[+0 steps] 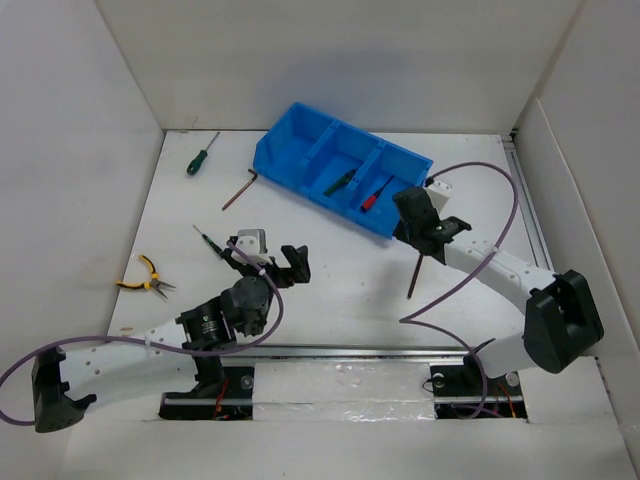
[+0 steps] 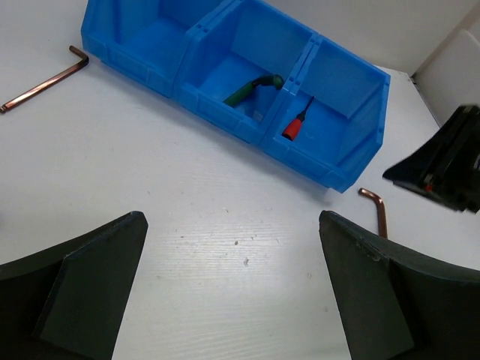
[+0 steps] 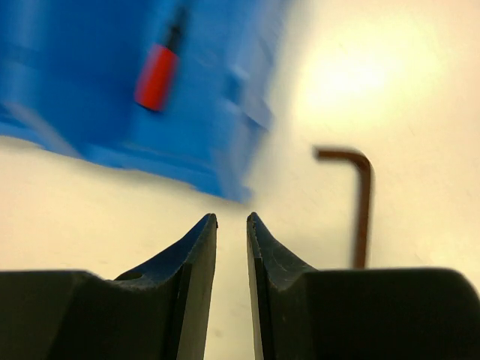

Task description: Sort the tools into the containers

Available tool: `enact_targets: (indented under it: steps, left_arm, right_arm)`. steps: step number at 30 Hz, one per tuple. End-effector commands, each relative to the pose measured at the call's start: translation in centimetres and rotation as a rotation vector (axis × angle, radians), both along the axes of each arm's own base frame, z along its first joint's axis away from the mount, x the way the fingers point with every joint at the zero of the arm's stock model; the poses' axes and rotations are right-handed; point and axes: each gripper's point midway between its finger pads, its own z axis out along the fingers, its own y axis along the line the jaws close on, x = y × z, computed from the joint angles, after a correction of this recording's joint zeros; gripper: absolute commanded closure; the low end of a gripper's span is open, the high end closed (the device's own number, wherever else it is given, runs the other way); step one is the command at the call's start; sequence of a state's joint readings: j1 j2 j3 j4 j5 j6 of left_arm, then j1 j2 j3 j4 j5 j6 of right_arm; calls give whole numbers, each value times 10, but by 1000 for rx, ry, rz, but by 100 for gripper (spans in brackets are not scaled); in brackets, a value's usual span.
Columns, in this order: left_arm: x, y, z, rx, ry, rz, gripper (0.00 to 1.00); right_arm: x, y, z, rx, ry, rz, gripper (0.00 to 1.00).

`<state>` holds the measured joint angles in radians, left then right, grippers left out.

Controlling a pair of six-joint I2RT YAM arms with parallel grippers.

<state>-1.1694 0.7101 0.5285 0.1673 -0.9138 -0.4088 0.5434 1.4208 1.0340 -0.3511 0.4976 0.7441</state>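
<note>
The blue three-compartment bin (image 1: 300, 140) (image 2: 150, 34) (image 3: 210, 142) stands at the back centre. Its middle compartment holds a green-handled tool (image 1: 340, 182) (image 2: 251, 88) and its right one a red-handled screwdriver (image 1: 372, 198) (image 2: 294, 126) (image 3: 156, 75). My right gripper (image 1: 412, 205) (image 3: 232, 217) hovers at the bin's right corner, jaws almost together with nothing between them. A dark hex key (image 1: 414, 275) (image 2: 379, 210) (image 3: 361, 202) lies just in front of it. My left gripper (image 1: 270, 258) (image 2: 232, 217) is wide open over bare table.
On the left side of the table lie a green-handled screwdriver (image 1: 200, 157), another hex key (image 1: 240, 190) (image 2: 45, 82), a thin dark tool (image 1: 208, 240) and yellow-handled pliers (image 1: 145, 280). White walls enclose the table on three sides.
</note>
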Motion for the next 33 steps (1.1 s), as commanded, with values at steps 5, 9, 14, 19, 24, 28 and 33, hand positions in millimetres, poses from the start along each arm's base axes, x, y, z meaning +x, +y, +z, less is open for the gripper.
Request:
enact_targets:
  steps: [5, 9, 14, 19, 24, 28, 33]
  left_arm:
    - [-2, -5, 27, -102, -34, -35, 1]
    - [-4, -4, 30, -119, -43, -48, 1]
    - [-5, -4, 31, -113, -48, -58, 1]
    - [-4, -6, 31, -109, -45, -61, 1]
    - [-3, -6, 29, -102, -42, -55, 1]
    - [-4, -9, 28, -96, -46, -70, 1]
    - [-4, -13, 29, -97, -45, -86, 1]
  right_arm:
    - [-34, -4, -56, 42, 122, -173, 70]
    - [-48, -14, -81, 24, 186, -236, 68]
    - [-54, -15, -92, 39, 180, -221, 68]
    - [-48, -25, -96, 46, 207, -213, 66]
    - [-40, -50, -83, 65, 186, -273, 65]
    - [-31, -59, -79, 104, 183, -255, 65]
    - [-27, -66, -89, 87, 230, -262, 63]
